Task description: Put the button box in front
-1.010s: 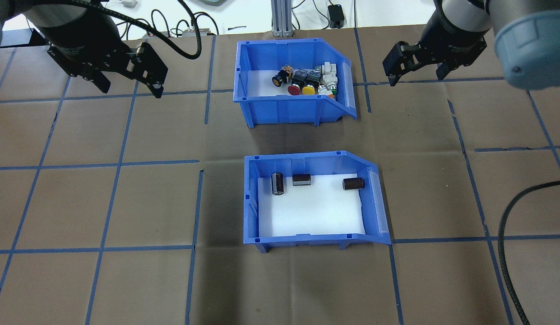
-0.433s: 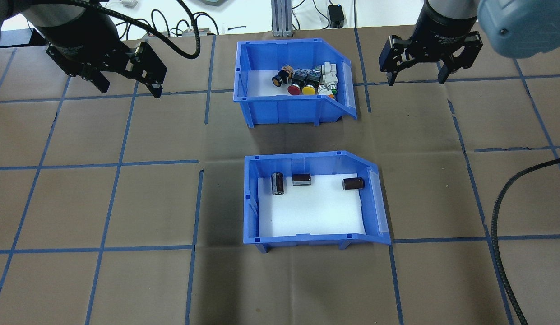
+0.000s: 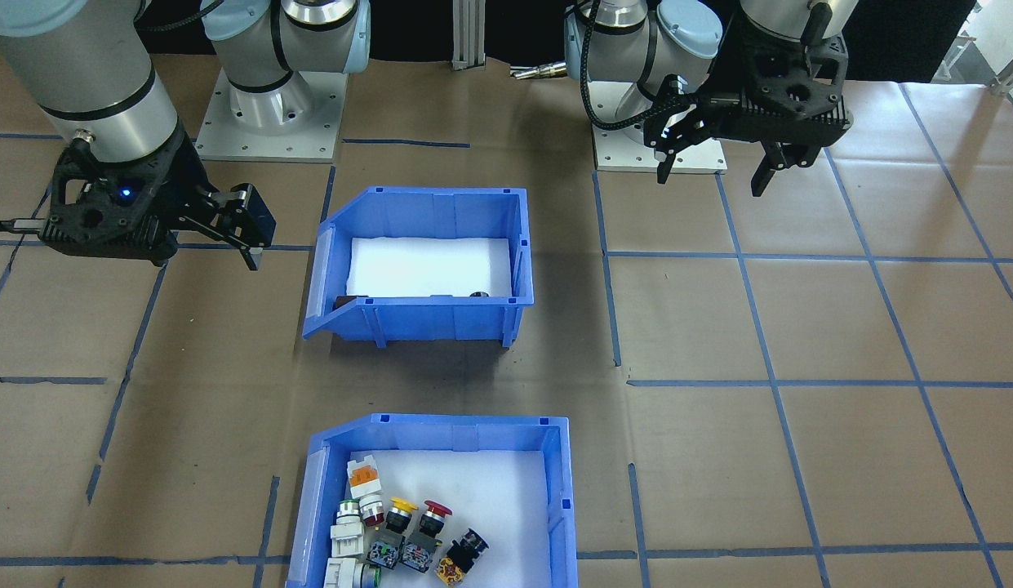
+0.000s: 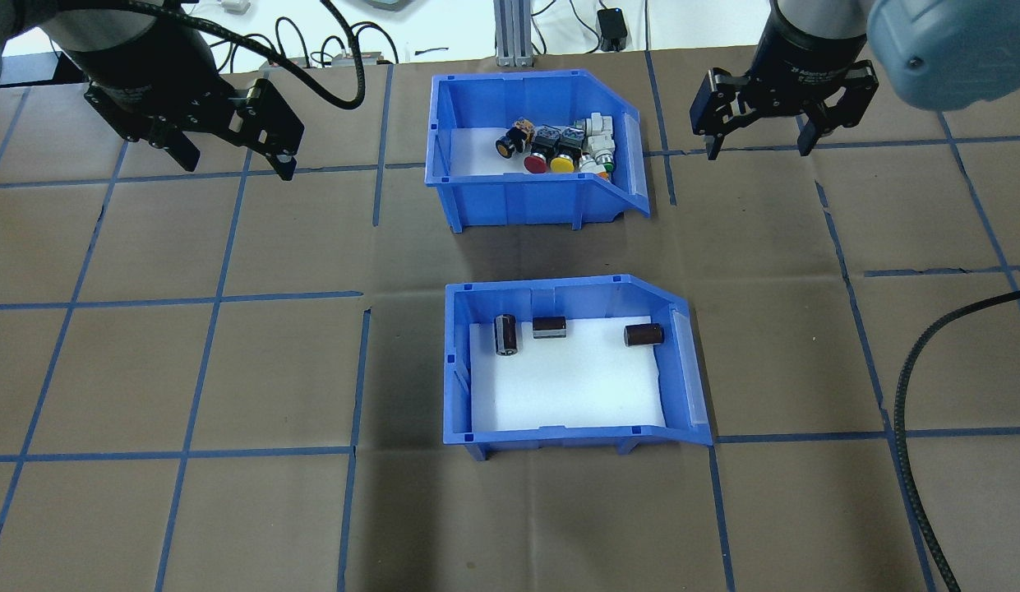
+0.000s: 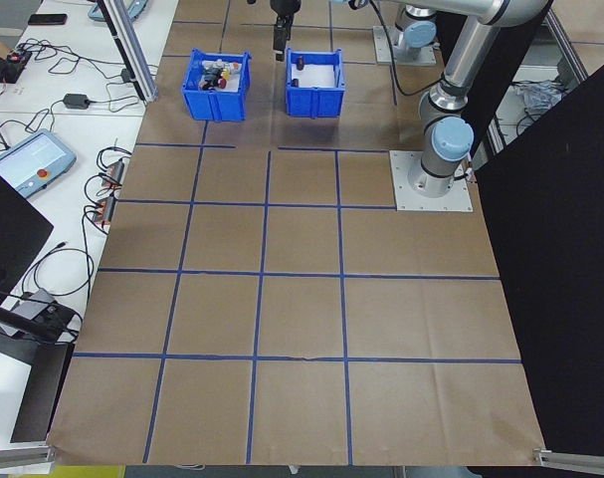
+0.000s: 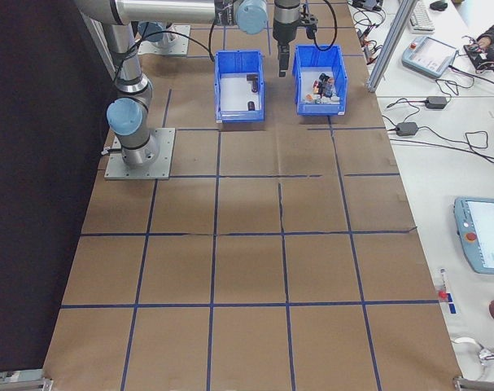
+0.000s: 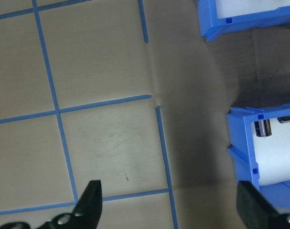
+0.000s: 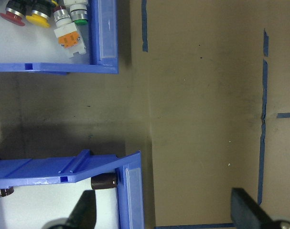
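While both arms hang above the desk (image 4: 230,526), your button box (image 4: 530,152) sits in the far row, untouched.

You'll find it on the brown paper on the side away from the robot's base, with its red, yellow and white push-buttons (image 4: 563,148) bunched toward the sloped front. The second blue bin (image 4: 571,366) — three dark cylinders (image 4: 551,327) on white foam — stands between it and the robot, a strip of bare paper parting the two. Your left claw (image 4: 234,160) hovers well off to the box's left, fingers spread and empty; your right claw (image 4: 756,144) hovers near the box's sloped end — fingers likewise apart, holding nothing.
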Motion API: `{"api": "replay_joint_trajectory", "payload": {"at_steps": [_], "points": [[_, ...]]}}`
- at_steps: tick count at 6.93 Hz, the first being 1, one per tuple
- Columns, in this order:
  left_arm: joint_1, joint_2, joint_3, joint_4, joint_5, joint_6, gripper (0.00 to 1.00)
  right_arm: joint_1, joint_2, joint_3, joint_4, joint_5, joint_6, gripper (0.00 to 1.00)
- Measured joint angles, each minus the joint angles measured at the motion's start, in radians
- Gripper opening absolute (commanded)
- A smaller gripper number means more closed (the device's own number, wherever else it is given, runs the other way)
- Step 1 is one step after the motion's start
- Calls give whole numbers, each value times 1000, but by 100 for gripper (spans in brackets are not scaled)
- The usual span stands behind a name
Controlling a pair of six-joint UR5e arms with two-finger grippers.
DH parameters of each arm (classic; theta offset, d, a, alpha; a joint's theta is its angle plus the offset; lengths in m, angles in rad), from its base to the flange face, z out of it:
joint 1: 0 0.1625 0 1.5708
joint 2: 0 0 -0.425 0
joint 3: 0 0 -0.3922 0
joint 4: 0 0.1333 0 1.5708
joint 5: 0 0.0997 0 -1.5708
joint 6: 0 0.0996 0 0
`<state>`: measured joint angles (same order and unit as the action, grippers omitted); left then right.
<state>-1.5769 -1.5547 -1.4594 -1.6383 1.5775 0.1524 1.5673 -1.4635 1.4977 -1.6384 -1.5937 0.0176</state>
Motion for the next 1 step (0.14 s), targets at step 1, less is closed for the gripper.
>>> {"api": "replay_joint_trajectory", "payload": {"at_steps": [1], "points": [[0, 0, -1, 0, 0, 0, 100, -1, -3, 1, -1, 0, -3, 100]]}}
